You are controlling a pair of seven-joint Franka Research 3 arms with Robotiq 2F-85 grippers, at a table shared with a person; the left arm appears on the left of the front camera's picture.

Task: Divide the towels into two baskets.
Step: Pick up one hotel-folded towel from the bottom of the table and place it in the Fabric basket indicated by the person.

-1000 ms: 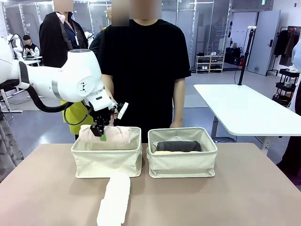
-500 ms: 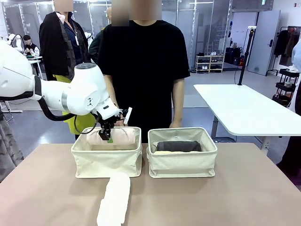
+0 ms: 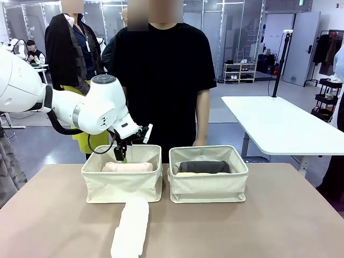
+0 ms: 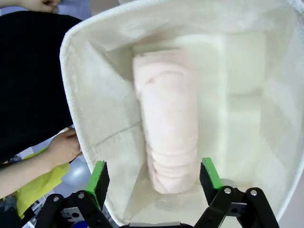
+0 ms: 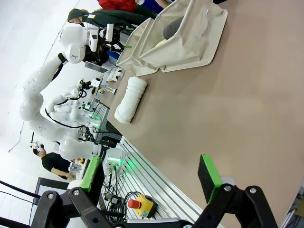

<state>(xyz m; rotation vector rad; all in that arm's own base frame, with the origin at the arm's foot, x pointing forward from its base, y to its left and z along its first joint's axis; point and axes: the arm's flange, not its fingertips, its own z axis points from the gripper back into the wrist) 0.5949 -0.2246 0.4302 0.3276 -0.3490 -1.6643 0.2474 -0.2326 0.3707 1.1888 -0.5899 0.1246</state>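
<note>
Pink towel (image 3: 127,167) now lies flat in your left basket (image 3: 121,185); a second ago it was still held above. Your left gripper (image 3: 122,157) hangs spread and empty at the basket's 12 o'clock rim. White towel (image 3: 130,228) lies at its 6 o'clock; your right gripper (image 5: 150,167) gapes empty too.
</note>
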